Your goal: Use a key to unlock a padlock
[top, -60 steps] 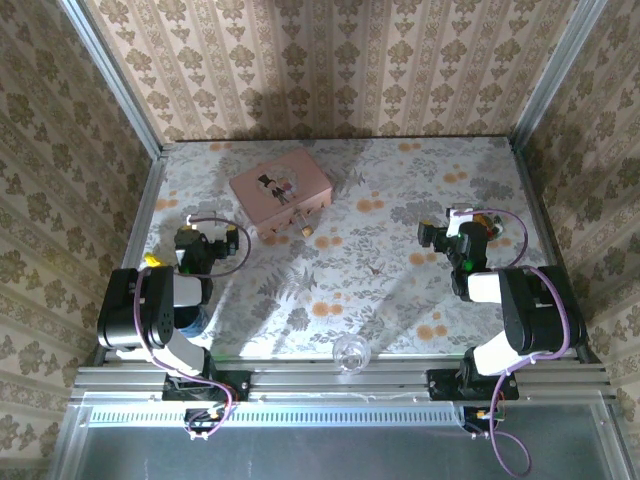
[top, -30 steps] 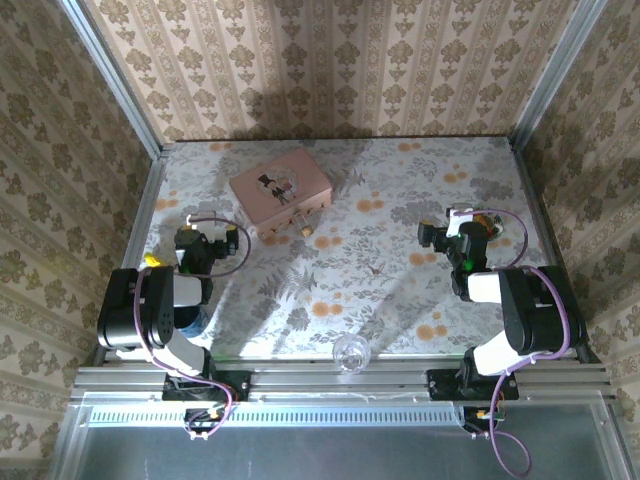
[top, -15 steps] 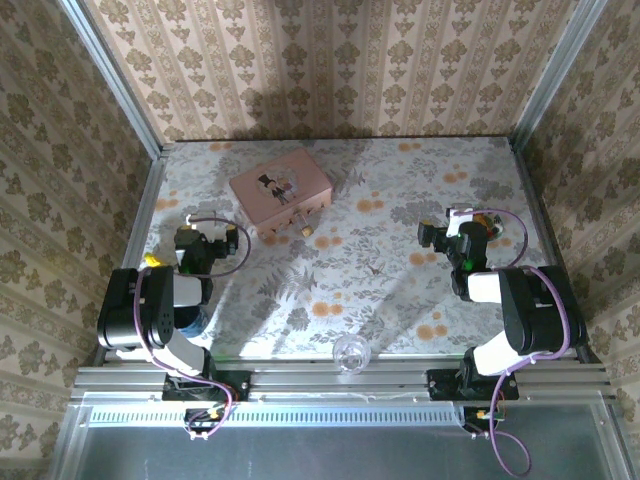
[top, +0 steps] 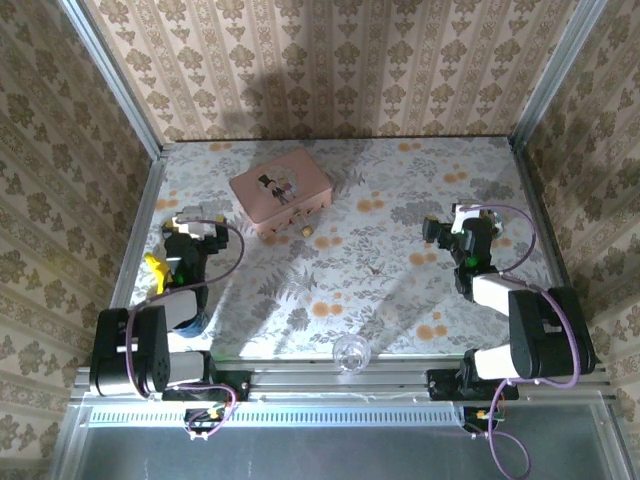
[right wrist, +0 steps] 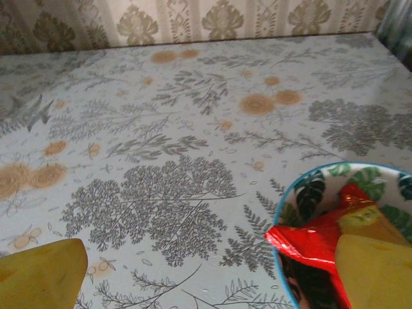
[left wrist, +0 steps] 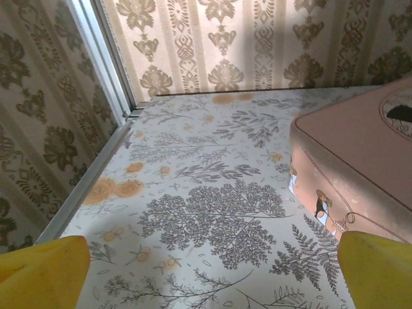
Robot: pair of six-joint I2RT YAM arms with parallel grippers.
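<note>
Padlock is a tiny brass-gold speck on the floral bench, seen from the top camera just beside the near edge of the pink box; whether the two touch cannot be made out at this size. The box sits askew in the far left part of the bench, its lid closed and carrying a small picture. The padlock lies between the two arms, nearer the left arm, and neither arm is in contact with it. The left jaws are spread wide and hold nothing: in the left wrist view the yellow fingertips sit at the two bottom corners with bare bench between them, the box's corner showing at the right and the metal side rail running along the left. The right arm is well apart from the padlock, on the far side of the bench. Its jaws are likewise spread and empty, their yellow fingertips at the bottom corners of the right wrist view. One fingertip is over a leaf-patterned bowl that holds a red wrapper. A clear glass cup rests at the bench's near edge, between the arm bases.
</note>
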